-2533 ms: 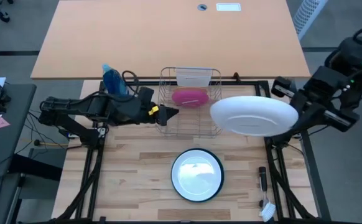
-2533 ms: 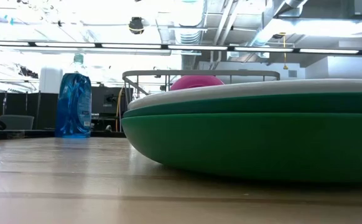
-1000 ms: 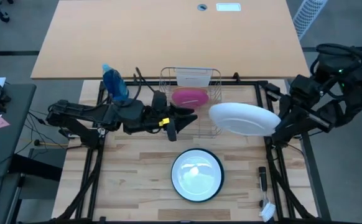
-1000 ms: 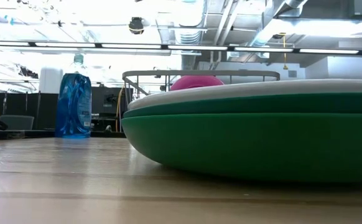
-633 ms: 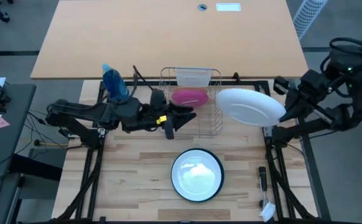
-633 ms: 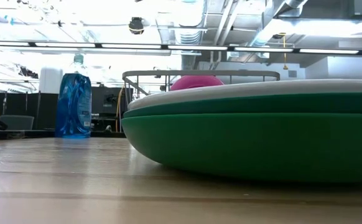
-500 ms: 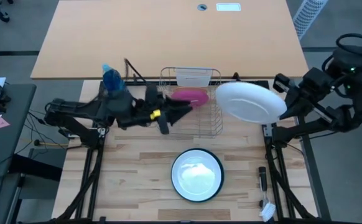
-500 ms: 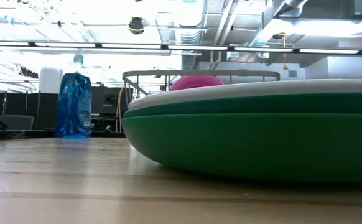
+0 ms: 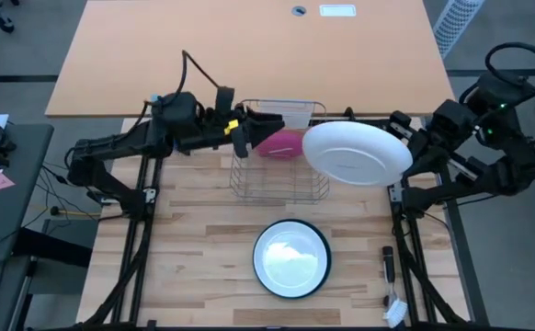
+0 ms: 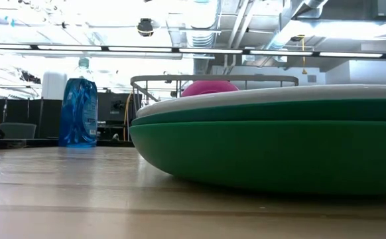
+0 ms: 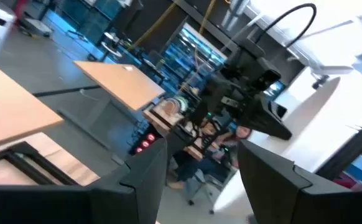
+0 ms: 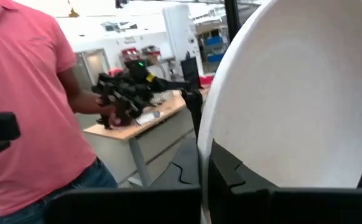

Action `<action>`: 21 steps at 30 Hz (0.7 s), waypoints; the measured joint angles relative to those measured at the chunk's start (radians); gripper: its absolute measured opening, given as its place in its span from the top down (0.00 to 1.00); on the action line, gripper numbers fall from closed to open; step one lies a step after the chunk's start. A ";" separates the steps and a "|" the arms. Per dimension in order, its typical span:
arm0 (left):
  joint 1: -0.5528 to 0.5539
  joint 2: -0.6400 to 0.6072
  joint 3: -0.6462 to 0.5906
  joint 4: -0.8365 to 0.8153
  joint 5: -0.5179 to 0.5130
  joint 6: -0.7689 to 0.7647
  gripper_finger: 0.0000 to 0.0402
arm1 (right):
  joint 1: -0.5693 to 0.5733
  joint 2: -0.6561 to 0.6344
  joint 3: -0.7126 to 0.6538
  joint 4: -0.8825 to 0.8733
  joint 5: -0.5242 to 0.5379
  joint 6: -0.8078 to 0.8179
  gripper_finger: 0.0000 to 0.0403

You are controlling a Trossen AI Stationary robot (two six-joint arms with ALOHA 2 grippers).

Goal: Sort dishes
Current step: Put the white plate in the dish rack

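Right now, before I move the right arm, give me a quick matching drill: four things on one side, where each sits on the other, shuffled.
Things:
1. white plate
2. magenta plate
3. dark-rimmed plate
4. left claw

Places:
a. flat on the table, near the front
b. standing in the wire rack
c. above the rack's back left corner
d. held in the right claw

Pairs: 1-d, 2-b, 3-a, 4-c

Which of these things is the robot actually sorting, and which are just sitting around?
Part of the job:
- white plate, gripped by the right gripper
- magenta plate, standing in the wire rack
- dark-rimmed white plate, stacked on a green plate
- left gripper, open above the rack

Just lying about:
- blue soap bottle
- person in a pink shirt beyond the table
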 joint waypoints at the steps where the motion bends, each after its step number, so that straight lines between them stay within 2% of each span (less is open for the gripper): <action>1: 0.014 0.000 0.000 -0.001 0.027 -0.007 0.53 | 0.000 -0.001 -0.003 0.009 -0.002 0.005 0.99; 6: 0.051 0.000 0.000 -0.002 0.098 0.004 0.53 | 0.000 -0.009 -0.004 0.007 -0.004 0.008 1.00; 10: 0.057 -0.004 0.000 -0.002 0.065 0.026 0.53 | -0.012 -0.017 -0.004 0.010 -0.007 0.005 1.00; 14: 0.057 -0.006 0.000 -0.003 0.046 0.031 0.52 | -0.060 -0.016 -0.004 0.010 -0.056 -0.002 1.00; 17: 0.057 -0.010 0.000 -0.023 0.044 0.001 0.49 | -0.084 -0.010 -0.004 0.010 -0.058 -0.010 1.00; 21: 0.051 -0.016 0.000 -0.023 0.039 0.000 0.38 | -0.127 0.007 -0.004 0.018 -0.106 -0.021 1.00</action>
